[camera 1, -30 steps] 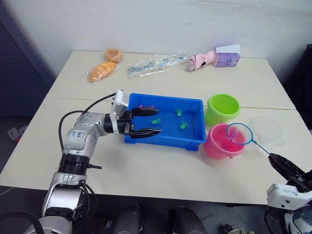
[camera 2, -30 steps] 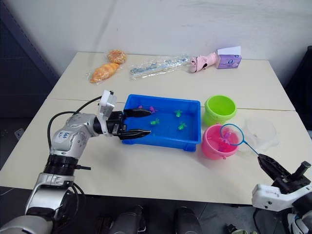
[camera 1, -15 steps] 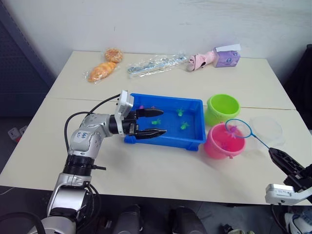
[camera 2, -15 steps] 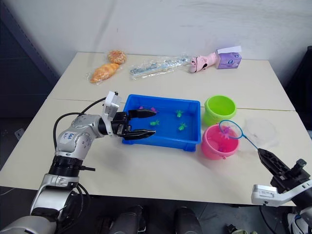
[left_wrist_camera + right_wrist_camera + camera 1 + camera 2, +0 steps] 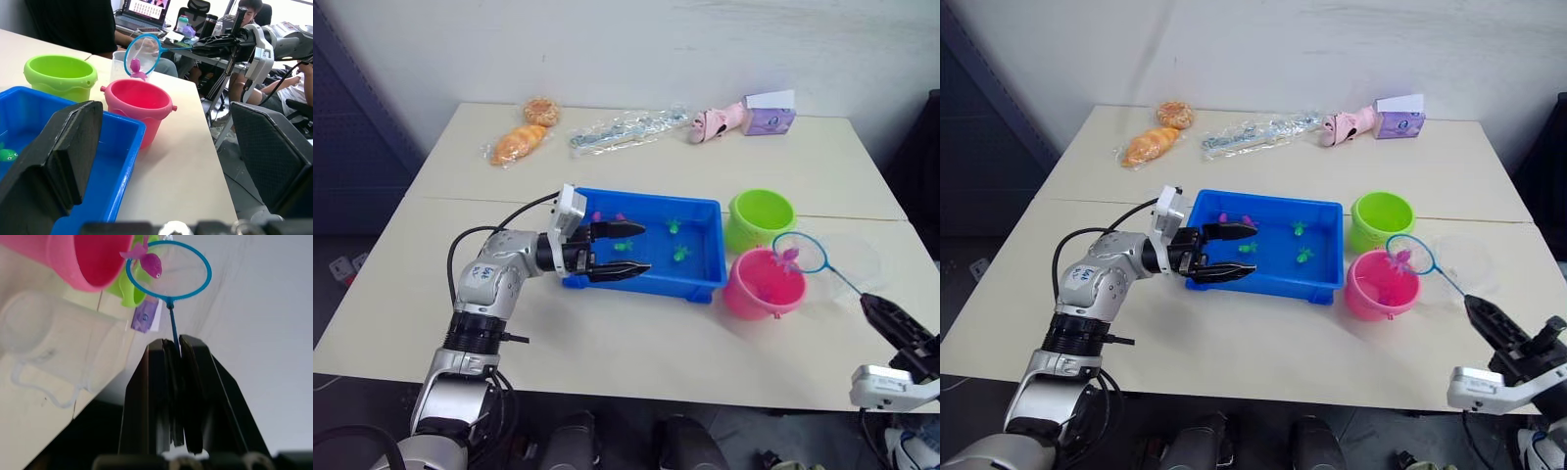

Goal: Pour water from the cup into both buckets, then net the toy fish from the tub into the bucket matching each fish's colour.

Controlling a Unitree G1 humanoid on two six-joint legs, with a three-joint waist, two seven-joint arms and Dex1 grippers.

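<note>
Rightward, the right claw (image 5: 175,352) pinches the net (image 5: 800,253) over the pink bucket (image 5: 763,284) rim; left claw (image 5: 632,248) spread.

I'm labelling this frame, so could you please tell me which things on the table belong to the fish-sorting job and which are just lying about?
Job: blue tub, green bucket, pink bucket, clear cup, net with a pink fish, fish in the tub.

Lying about: two wrapped pastries, clear packet, pink toy, purple box.
</note>
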